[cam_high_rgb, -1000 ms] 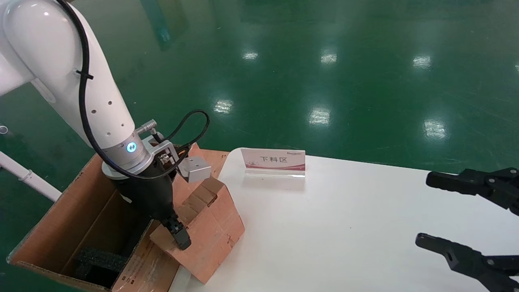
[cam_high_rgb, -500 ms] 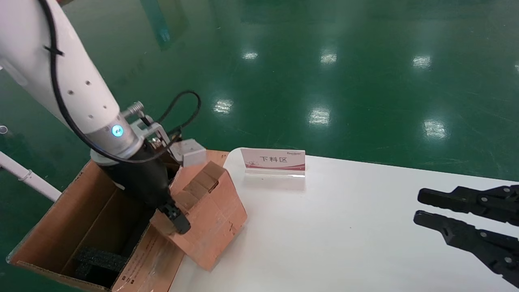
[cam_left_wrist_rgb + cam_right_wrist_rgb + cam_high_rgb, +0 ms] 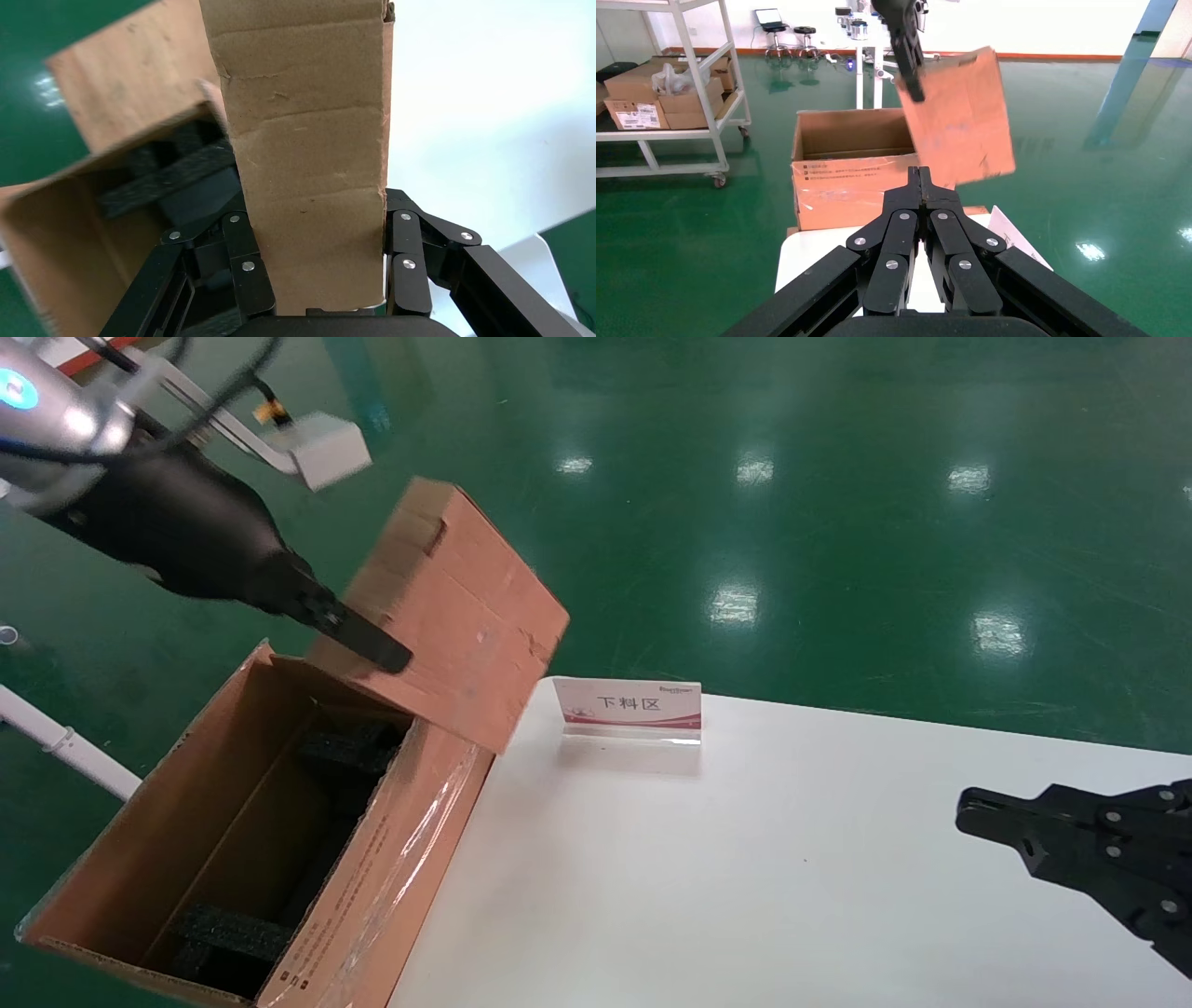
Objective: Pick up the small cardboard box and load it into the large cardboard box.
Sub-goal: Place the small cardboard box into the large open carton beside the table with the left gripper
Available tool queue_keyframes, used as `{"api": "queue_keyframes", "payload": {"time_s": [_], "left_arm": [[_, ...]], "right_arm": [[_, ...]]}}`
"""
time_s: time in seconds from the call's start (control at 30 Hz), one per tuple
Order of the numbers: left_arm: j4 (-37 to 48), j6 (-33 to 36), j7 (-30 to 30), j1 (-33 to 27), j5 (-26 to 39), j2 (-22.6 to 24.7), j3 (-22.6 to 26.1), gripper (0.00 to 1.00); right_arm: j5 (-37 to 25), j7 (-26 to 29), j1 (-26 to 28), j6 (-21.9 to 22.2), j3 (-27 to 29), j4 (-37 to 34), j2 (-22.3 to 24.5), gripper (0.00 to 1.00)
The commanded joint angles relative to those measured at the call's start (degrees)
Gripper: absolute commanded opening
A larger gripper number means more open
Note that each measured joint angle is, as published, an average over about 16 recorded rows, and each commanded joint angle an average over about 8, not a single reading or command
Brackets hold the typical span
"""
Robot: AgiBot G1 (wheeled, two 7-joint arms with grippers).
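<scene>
Left arm: raised at far left, reaching rightward.
Left gripper [image 3: 358,637]: clamped on the small cardboard box [image 3: 456,607], held aloft, tilted.
Right gripper [image 3: 978,808]: fingers closed, parked near right.

The white-and-red sign card [image 3: 627,702] on the far part of the white table [image 3: 745,896] reads 下料区. Small black print on the large cardboard box [image 3: 372,868] is too small to read.

The small cardboard box [image 3: 456,607] is a flat, reddish-brown corrugated carton with stepped tuck tabs along its upper edge. It hangs tilted in the air above the far end of the large cardboard box [image 3: 140,859]. That big brown carton stands open beside the tabletop, glossy clear tape on its near flap and black foam inserts [image 3: 233,933] inside.
</scene>
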Motion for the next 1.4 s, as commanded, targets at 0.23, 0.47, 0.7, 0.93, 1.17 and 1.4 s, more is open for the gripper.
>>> {"api": "queue_keyframes", "payload": {"time_s": [0.23,0.47,0.7,0.93,1.17,1.4], "left_arm": [[4.51,2.28,3.56,-7.02,0.68,-1.65,1.82,0.0],[6.85,2.84,6.71,-12.36,-0.58,-2.34,9.04,0.0],[8.38,2.84,11.53,-15.49,-1.53,-1.35,19.09,0.0],[10.21,2.6,14.65,-14.17,-5.42,-0.36,28.3,0.0],[12.91,2.0,16.21,-10.6,-8.48,0.04,34.92,0.0],[16.57,0.56,15.94,-6.34,-10.72,-1.06,37.67,0.0]], "right_arm": [[0.02,-0.01,0.01,0.01,-0.03,0.0,0.01,0.0],[0.03,-0.02,0.01,0.02,-0.05,0.0,0.02,0.0],[0.05,-0.04,0.02,0.03,-0.07,0.0,0.03,0.19],[0.06,-0.05,0.02,0.04,-0.09,0.0,0.04,1.0],[0.08,-0.06,0.03,0.05,-0.11,0.0,0.05,1.0],[0.09,-0.07,0.03,0.06,-0.14,0.0,0.06,1.0]]}}
